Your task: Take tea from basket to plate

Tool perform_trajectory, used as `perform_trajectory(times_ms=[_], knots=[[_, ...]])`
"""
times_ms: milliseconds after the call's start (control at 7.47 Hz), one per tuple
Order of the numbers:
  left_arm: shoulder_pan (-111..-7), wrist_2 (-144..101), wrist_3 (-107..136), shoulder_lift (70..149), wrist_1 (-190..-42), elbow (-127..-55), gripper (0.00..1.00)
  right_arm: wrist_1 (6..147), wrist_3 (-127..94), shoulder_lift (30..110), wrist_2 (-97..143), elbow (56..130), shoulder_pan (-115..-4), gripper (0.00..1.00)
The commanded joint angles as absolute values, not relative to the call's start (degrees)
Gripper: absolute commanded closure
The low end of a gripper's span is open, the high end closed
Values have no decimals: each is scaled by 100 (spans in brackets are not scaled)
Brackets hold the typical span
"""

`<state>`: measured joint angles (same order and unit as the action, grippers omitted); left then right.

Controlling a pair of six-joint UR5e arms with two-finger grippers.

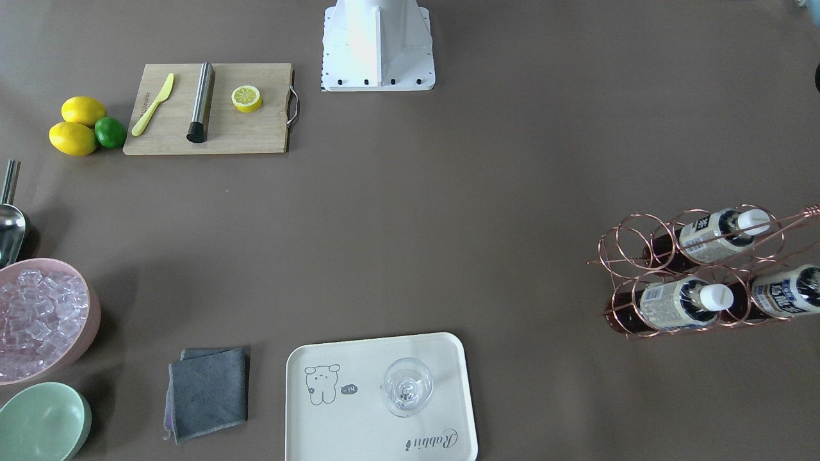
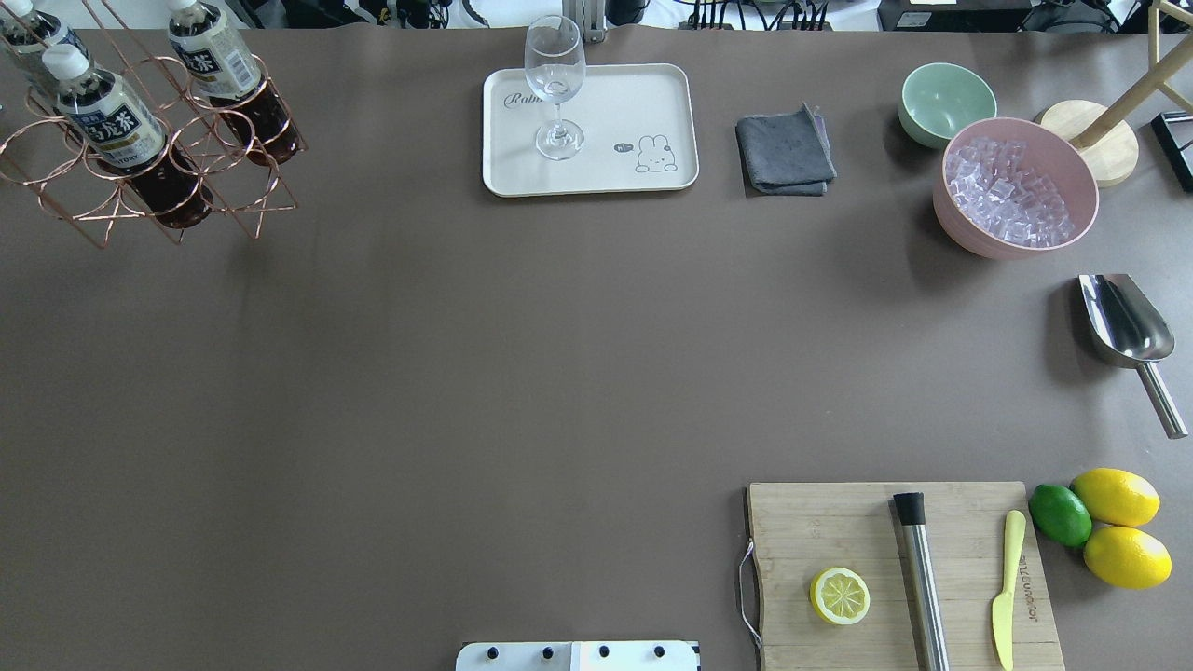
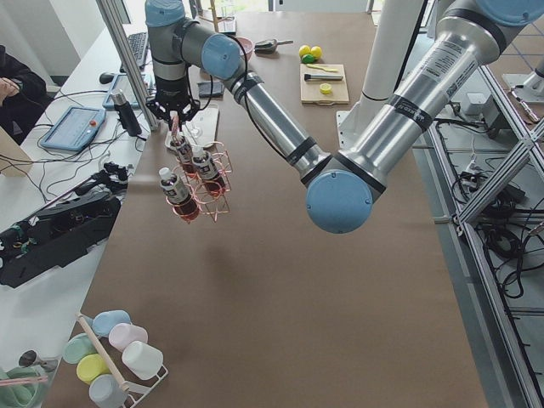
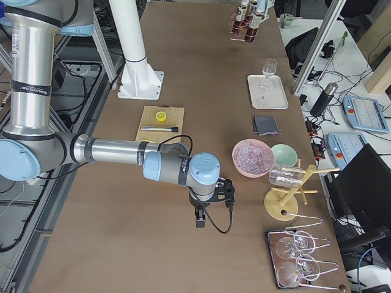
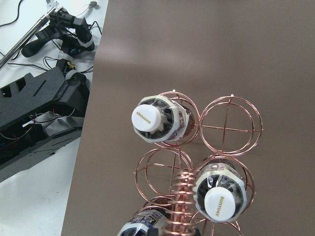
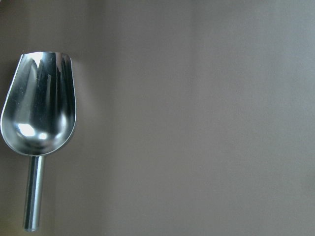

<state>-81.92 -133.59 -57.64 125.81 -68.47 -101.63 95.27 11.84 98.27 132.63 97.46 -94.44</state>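
The copper wire basket [image 1: 631,246] is at the table's far left end [image 2: 56,154] and holds three tea bottles [image 1: 711,237] [image 1: 679,304] [image 1: 785,291]. The left wrist view looks down on white caps [image 5: 147,117] [image 5: 220,204] and the coiled handle [image 5: 179,196]. In the exterior left view my left gripper [image 3: 174,119] is right above the basket [image 3: 204,183], at its handle; it is shut around the handle. The cream plate [image 1: 359,422] [image 2: 596,177] bears a wine glass [image 1: 407,386]. My right gripper [image 4: 199,220] hangs low over the table; I cannot tell its state.
A steel scoop [image 6: 39,113] [image 2: 1123,321] lies below the right wrist. A pink bowl of ice [image 2: 1011,191], a mint-green bowl [image 2: 946,98] and a grey cloth [image 2: 785,151] lie right of the plate. A cutting board [image 2: 895,568] with half a lemon, lemons and a lime are near right.
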Motion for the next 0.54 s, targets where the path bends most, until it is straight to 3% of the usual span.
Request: perform_trajectory(times_ms=[0,402], knots=[[-7929,-13368,-5713,12621,-6715,-10520,100,9510,1151,9765,13263,9502,-9439,1],[-7762,-13351,-4381,12533,-6697,-11188,100,9510,1134,9607,13289,9510,-9440,1]])
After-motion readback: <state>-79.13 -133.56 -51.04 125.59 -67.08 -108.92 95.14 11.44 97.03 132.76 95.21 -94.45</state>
